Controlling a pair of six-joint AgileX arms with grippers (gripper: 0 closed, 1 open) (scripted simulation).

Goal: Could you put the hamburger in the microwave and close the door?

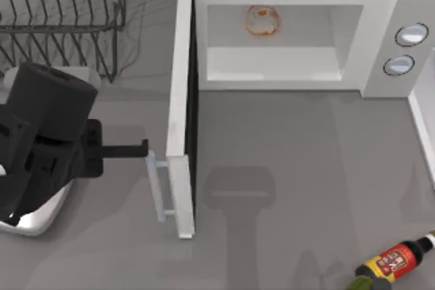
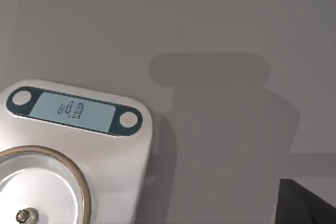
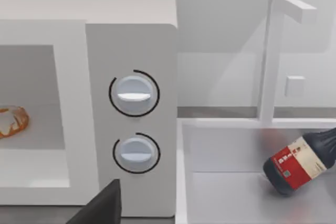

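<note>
While door (image 1: 181, 134) stands open, hamburger (image 1: 262, 20) inside microwave (image 1: 285, 39) cavity

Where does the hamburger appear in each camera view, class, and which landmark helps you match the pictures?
Top view: the hamburger lies inside the microwave cavity, toward the back.
Left wrist view: not in it; a scale on the table is there.
Right wrist view: the hamburger lies on the cavity floor.
Shared landmark: the two round knobs beside the cavity.
</note>
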